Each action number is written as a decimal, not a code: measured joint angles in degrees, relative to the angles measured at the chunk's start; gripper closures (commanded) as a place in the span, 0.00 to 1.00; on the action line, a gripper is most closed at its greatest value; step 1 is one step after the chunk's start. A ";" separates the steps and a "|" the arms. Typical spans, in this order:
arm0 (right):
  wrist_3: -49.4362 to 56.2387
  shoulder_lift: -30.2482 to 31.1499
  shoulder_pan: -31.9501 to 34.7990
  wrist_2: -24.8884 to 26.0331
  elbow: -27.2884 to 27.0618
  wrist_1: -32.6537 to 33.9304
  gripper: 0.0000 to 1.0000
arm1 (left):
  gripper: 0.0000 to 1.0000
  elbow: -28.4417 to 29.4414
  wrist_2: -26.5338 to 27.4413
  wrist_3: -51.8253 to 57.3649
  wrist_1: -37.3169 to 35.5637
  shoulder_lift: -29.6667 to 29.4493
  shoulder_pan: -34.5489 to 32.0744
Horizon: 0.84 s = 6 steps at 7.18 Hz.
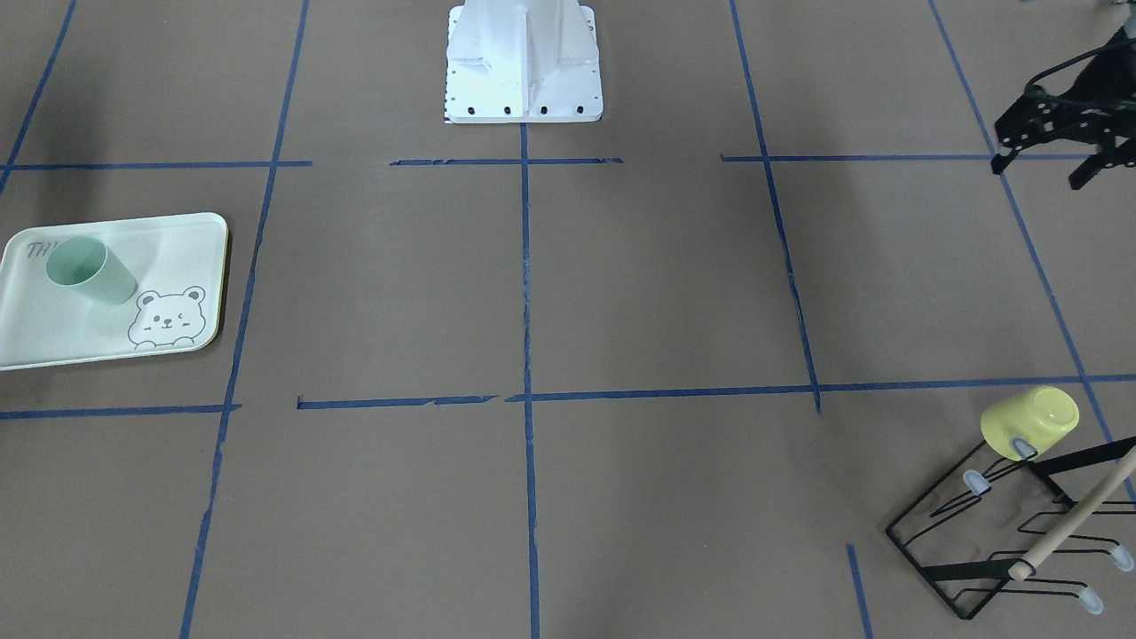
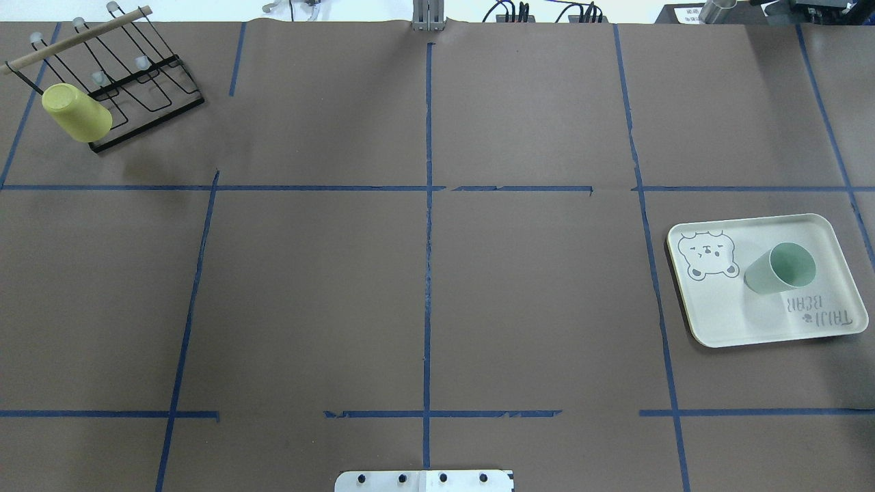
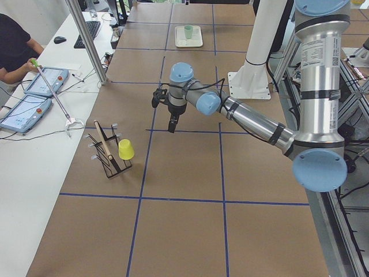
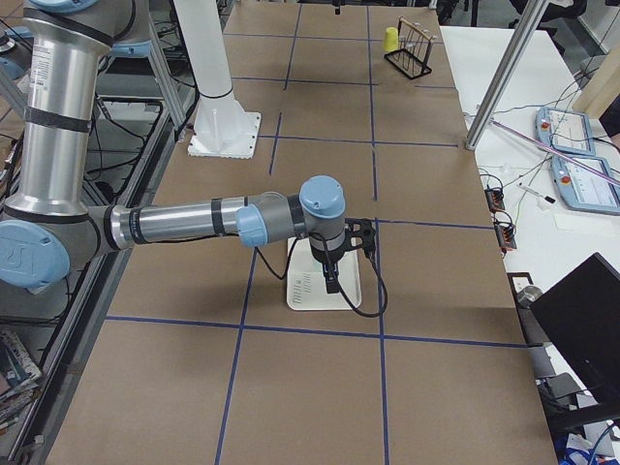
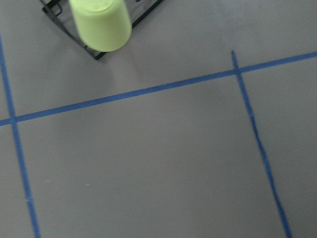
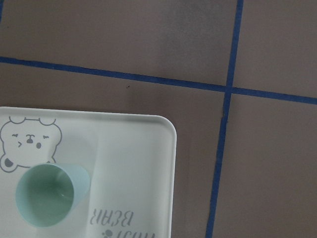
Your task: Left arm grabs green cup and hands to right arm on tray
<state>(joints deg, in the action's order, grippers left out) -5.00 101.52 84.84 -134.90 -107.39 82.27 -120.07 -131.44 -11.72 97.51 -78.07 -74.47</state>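
The green cup point(image 1: 89, 271) stands upright, mouth up, on the tray point(image 1: 53, 342) at the table's end on my right side. Both show in the overhead view, cup point(image 2: 779, 268) and tray point(image 2: 724, 314), and in the right wrist view, cup point(image 6: 49, 196) and tray point(image 6: 133, 163). My right gripper point(image 4: 331, 281) hangs above the tray, holding nothing; it is open. My left gripper point(image 1: 1040, 173) hovers above the table on my left side, far from the cup, with its fingers apart and empty.
A yellow cup point(image 2: 76, 113) hangs upside down on a black wire rack point(image 2: 137, 82) at the far left corner; it also shows in the left wrist view point(image 5: 101, 25). The white robot base point(image 1: 524, 62) stands at the middle of one table edge. An operator point(image 3: 14, 46) sits at a side desk.
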 measured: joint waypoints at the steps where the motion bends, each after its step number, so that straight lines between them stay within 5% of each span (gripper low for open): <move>1: 2.26 0.08 1.07 -0.13 1.23 0.02 0.00 | 0.00 2.53 -0.83 9.48 -0.14 2.37 -4.89; 3: 3.59 0.50 1.87 -0.20 2.11 0.02 0.00 | 0.00 8.79 -3.90 20.44 -1.72 3.45 -12.48; 6: 3.95 0.45 1.16 0.00 2.56 0.39 0.00 | 0.00 10.53 -6.12 23.71 -6.60 5.59 -15.50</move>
<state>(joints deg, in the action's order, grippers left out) -1.04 101.97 86.00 -134.90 -104.83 82.66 -109.54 -137.55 11.99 90.91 -72.48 -89.96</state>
